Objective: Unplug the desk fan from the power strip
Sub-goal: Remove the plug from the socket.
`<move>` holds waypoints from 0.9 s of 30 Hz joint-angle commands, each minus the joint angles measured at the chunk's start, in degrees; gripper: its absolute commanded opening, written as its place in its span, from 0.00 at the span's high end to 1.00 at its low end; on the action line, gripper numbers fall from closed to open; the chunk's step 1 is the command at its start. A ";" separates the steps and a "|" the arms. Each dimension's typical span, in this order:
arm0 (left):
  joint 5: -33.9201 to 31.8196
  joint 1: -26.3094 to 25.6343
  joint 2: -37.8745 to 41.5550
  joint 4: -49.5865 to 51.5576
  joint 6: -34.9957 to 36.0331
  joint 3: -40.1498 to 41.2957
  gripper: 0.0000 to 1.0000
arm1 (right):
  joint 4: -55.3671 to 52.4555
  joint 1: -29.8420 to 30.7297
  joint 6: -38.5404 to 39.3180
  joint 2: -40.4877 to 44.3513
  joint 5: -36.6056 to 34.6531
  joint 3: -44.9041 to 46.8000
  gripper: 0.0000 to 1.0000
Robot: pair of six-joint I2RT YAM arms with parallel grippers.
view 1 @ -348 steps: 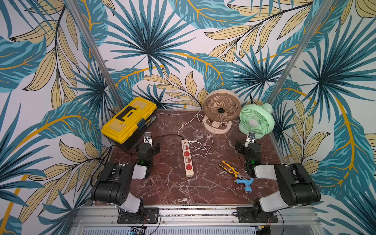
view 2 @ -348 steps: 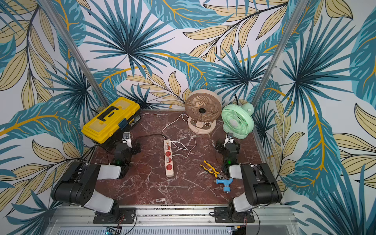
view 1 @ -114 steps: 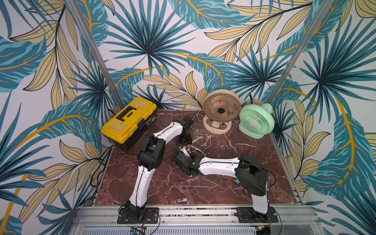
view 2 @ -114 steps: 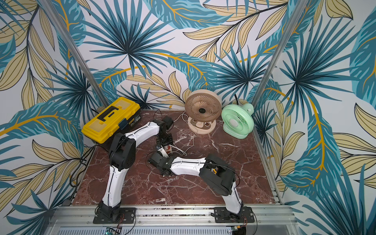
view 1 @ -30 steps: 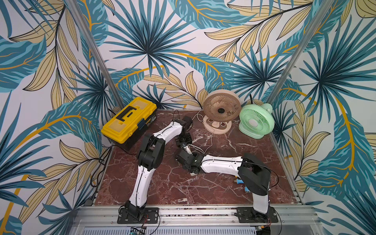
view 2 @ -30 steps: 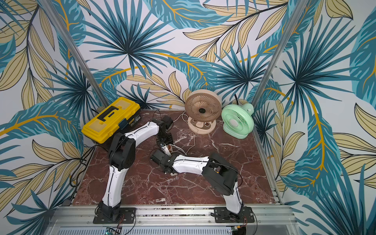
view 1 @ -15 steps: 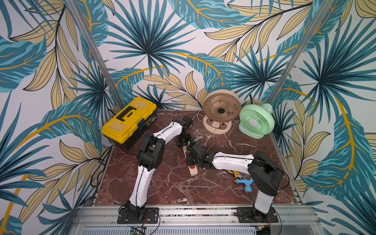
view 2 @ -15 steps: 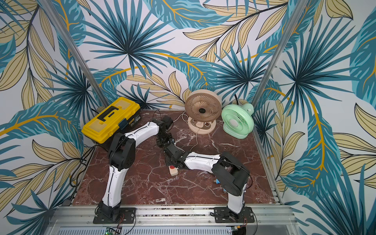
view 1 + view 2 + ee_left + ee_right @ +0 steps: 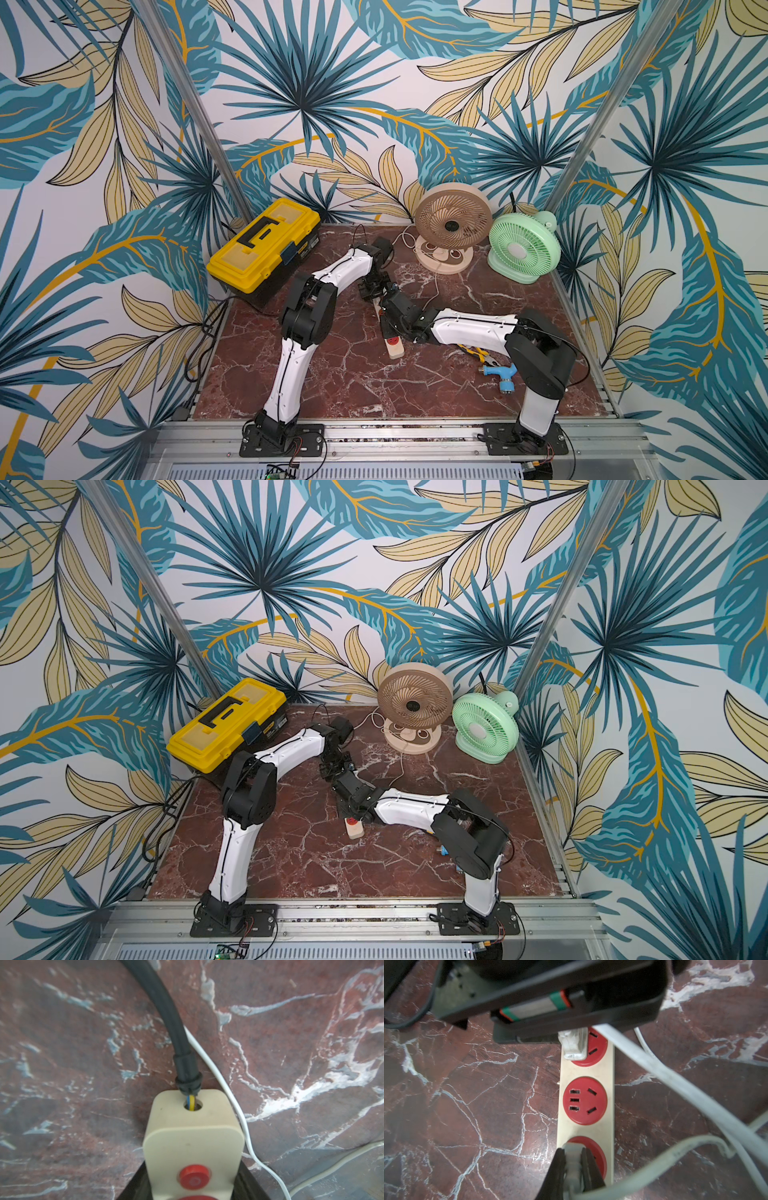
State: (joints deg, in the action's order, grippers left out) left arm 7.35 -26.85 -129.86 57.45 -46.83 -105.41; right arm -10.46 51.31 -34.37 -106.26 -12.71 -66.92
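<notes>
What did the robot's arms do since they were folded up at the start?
Both arms unfolded and reached in to the power strip. The left tool closed on its far end; the right tool swung over and closed on a grey plug. The strip, the tan fan, the green fan and the yellow toolbox stayed put.

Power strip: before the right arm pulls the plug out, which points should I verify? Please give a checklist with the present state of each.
1. Right end effector closed on the plug: ok.
2. Left end effector clamping the power strip at its cord end: ok.
3. Held plug belongs to the tan fan or the green fan: cannot tell; its cable cannot be traced.
4. Other plug, in the socket nearest the left end effector, untouched: ok.
5. White cable clear of the right wrist: not ok; it crosses close by and may snag.
</notes>
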 commanded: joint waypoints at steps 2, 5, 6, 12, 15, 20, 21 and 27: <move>-1.91 0.79 -6.54 -1.33 3.59 3.40 1.00 | -9.92 1.57 3.49 -2.93 -10.59 -3.64 1.00; -1.76 0.85 -6.54 -1.37 3.82 3.28 1.00 | -12.36 3.85 5.06 -4.39 -14.62 -6.45 1.00; -1.81 0.89 -6.54 -1.28 3.77 3.31 1.00 | -13.14 4.51 5.75 -4.82 -15.91 -7.39 1.00; -1.65 1.11 -6.54 -1.37 3.86 3.30 1.00 | -17.11 9.30 9.53 -7.54 -24.59 -12.52 1.00; -1.62 1.13 -6.54 -1.41 3.79 3.38 1.00 | -18.74 10.97 10.82 -9.07 -27.44 -14.79 1.00; -1.58 1.17 -6.54 -1.59 3.79 3.71 1.00 | -19.72 11.80 11.25 -10.26 -28.64 -16.18 1.00; -1.60 1.15 -6.54 -1.68 3.78 3.77 1.00 | -19.65 11.86 11.18 -10.18 -28.65 -16.15 1.00; -1.52 1.13 -6.54 -1.95 3.65 4.16 1.00 | -19.37 11.88 11.00 -9.26 -29.40 -15.08 1.00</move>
State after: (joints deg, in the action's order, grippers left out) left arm 8.84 -26.26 -129.84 57.63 -45.45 -105.38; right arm -26.94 61.80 -25.87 -116.71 -37.95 -81.76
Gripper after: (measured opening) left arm 0.503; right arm 0.161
